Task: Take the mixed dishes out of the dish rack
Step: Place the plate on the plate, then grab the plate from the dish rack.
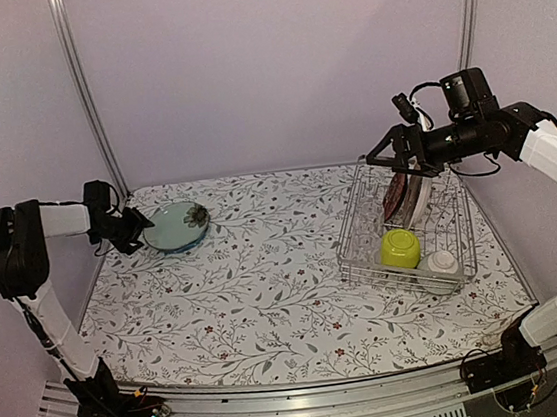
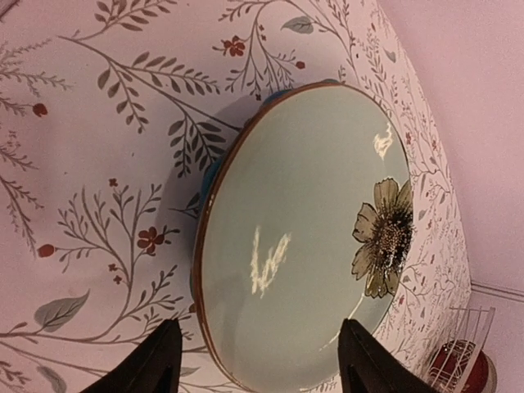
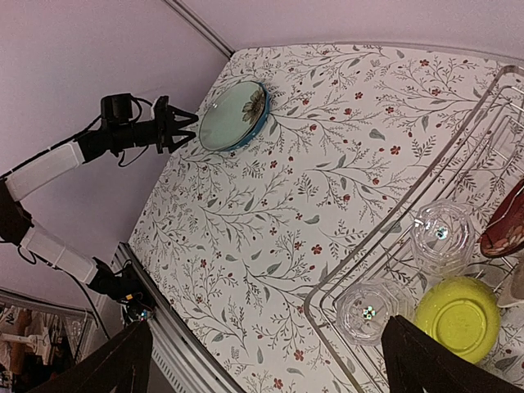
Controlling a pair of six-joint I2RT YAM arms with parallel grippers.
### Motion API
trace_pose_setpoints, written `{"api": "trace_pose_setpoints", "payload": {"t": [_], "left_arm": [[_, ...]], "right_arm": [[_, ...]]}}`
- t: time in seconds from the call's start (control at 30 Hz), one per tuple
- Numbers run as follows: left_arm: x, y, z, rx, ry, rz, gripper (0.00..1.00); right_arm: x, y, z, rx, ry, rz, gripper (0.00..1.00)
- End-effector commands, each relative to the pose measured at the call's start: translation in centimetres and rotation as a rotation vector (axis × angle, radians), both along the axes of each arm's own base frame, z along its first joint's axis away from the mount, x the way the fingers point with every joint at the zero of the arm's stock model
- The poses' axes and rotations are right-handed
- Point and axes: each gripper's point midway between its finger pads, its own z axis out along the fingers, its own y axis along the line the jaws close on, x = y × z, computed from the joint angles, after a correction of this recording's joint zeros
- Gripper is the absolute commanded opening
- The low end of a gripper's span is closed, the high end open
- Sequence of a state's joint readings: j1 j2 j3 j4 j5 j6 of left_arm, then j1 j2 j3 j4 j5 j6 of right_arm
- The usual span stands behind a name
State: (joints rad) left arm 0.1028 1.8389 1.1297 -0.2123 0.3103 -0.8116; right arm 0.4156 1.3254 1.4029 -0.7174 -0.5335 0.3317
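Dish rack at the table's right, mostly loaded. One blue-green plate lies unloaded at far left, released before the left gripper's parted fingers. Remaining inside: red plate, lime-green bowl, whitish bowl, two glasses. Right gripper hovers above, spread wide, empty.

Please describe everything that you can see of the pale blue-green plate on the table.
The pale blue-green plate is round, looks glazed ceramic, glossy, with a thin brown rim, a brighter blue underside and one dark flower painted near its edge. It lies flat and face up on the floral tablecloth at the far left. The left gripper stands at its rim, jaws open, not clamping it.
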Motion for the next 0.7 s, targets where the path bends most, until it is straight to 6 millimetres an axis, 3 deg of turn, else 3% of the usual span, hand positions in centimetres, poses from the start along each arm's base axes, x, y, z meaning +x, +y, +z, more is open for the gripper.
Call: {"api": "trace_pose_setpoints", "payload": {"t": [0.0,0.27,0.37,0.5,0.67], "left_arm": [[-0.6,0.1,0.7,0.103,0.025,-0.02,0.66],[0.2,-1.2,1.0,0.107,0.013,-0.066,0.67],[0.1,-2.2,3.1,0.159,-0.041,-0.103,0.68],[-0.8,-3.0,7.5,0.29,-0.129,-0.131,0.84],[-1.8,-4.6,11.6,0.367,-0.21,-0.163,0.89]], "right_arm": [[0.3,0.0,-0.3,-0.001,-0.001,0.003,0.99],[0.7,-0.6,-0.6,-0.036,-0.005,-0.034,0.99],[1.2,-2.1,-0.7,-0.109,-0.019,-0.105,0.99],[1.9,-4.9,-1.3,-0.229,-0.034,-0.216,0.99],[3.2,-10.5,-1.8,-0.254,0.019,-0.416,0.99]]}}
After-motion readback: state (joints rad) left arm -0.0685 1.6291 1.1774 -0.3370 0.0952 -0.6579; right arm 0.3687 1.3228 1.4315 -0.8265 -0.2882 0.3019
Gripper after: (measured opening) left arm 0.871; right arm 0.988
